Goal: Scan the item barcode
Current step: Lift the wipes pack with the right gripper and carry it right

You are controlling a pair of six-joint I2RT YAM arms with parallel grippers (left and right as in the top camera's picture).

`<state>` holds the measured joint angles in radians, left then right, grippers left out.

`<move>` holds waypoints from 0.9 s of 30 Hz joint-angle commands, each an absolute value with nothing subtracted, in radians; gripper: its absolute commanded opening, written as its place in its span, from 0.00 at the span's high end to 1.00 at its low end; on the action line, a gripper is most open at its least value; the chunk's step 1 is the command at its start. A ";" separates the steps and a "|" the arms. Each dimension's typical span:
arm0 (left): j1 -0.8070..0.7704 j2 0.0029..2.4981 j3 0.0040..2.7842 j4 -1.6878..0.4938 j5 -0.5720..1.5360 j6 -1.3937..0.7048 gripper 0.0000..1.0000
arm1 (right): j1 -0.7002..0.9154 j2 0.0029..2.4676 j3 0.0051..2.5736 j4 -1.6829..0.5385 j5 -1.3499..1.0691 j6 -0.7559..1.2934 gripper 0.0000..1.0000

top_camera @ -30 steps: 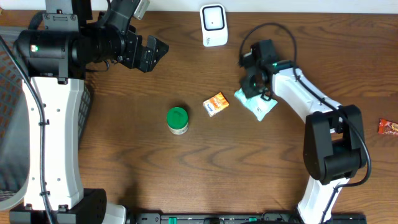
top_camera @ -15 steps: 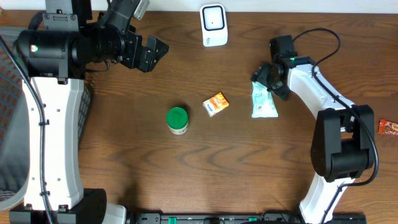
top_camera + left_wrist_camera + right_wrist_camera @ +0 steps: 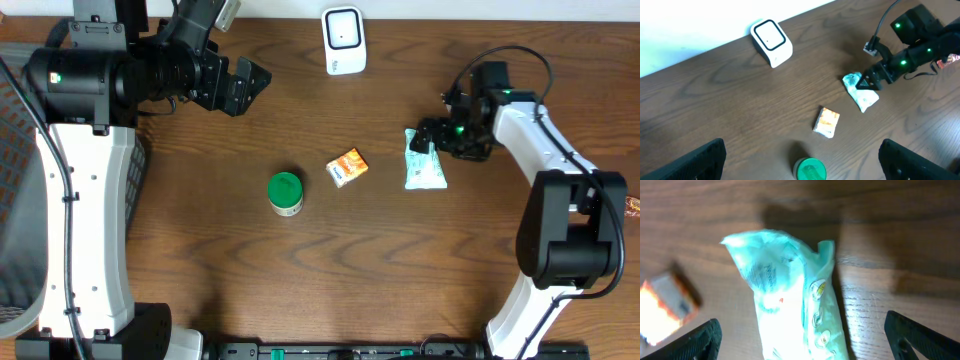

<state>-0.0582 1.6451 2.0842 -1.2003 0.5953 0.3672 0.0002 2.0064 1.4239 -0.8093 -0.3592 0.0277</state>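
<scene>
A white barcode scanner (image 3: 343, 40) stands at the table's far edge. Three items lie on the wood: a teal and white packet (image 3: 424, 161), a small orange packet (image 3: 348, 167) and a green-lidded jar (image 3: 286, 193). My right gripper (image 3: 441, 135) hovers open over the teal packet's far end, holding nothing. In the right wrist view the teal packet (image 3: 790, 305) lies flat on the table between the spread fingertips (image 3: 702, 339). My left gripper (image 3: 246, 86) hangs open, high at the back left. The left wrist view shows the scanner (image 3: 771, 42), the orange packet (image 3: 827, 122) and the jar (image 3: 810, 170).
A red wrapper (image 3: 631, 205) lies at the table's right edge. The right arm's cable (image 3: 510, 55) loops above its wrist. The left arm's white base column (image 3: 85, 200) takes up the left side.
My right gripper has opened and let go of the teal packet, then moved to the right. The packet now lies turned lengthwise on the table. The left arm has not moved.
</scene>
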 commanded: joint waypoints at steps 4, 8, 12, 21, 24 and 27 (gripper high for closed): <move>-0.058 1.649 2.078 -1.202 0.590 0.377 0.02 | -0.025 2.019 1.396 -0.805 -0.550 -0.294 0.01; -0.058 1.649 2.078 -1.202 0.590 0.377 0.02 | -0.020 2.046 1.394 -0.793 -0.556 -0.298 0.02; -0.058 1.649 2.078 -1.202 0.590 0.377 0.02 | -0.019 2.099 1.394 -0.776 -0.555 -0.300 0.06; -0.058 1.649 2.078 -1.202 0.590 0.377 0.02 | -0.021 2.239 1.394 -0.728 -0.551 -0.301 0.27; -0.058 1.649 2.078 -1.202 0.590 0.377 0.02 | -0.021 2.243 1.394 -0.717 -0.543 -0.305 0.32; -0.058 1.649 2.078 -1.202 0.590 0.377 0.02 | -0.021 2.243 1.395 -0.698 -0.524 -0.307 0.47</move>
<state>-0.0582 1.6451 2.0842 -1.2003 0.5953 0.3672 -0.0280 2.1521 1.4380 -0.6926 -0.6380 -0.3103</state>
